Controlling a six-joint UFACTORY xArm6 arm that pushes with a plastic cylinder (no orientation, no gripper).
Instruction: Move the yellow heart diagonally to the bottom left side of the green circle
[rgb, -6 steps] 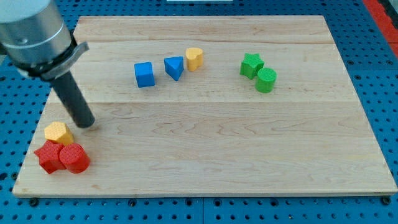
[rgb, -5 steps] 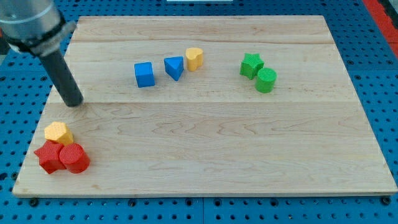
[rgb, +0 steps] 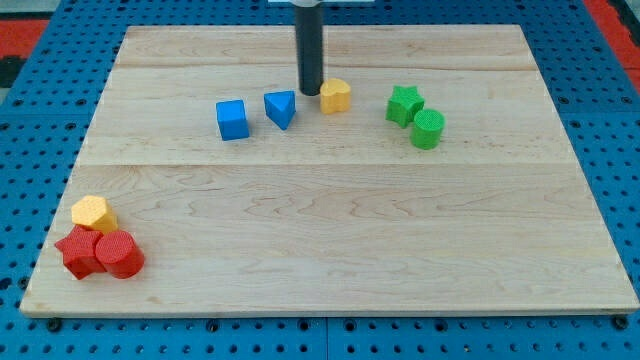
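The yellow heart (rgb: 335, 96) lies on the wooden board (rgb: 330, 230) near the view's top centre. My tip (rgb: 310, 92) stands right against the heart's left side, between it and the blue triangle (rgb: 281, 108). The green circle (rgb: 428, 129) sits to the heart's right and a little lower, touching the green star (rgb: 404, 104) at its upper left.
A blue cube (rgb: 232, 119) sits left of the blue triangle. At the board's bottom left corner a yellow hexagon (rgb: 93, 213), a red star (rgb: 76, 252) and a red circle (rgb: 120, 254) are clustered together.
My tip has swept from the board's left side to the top centre. The yellow heart has shifted to the right, away from the blue triangle.
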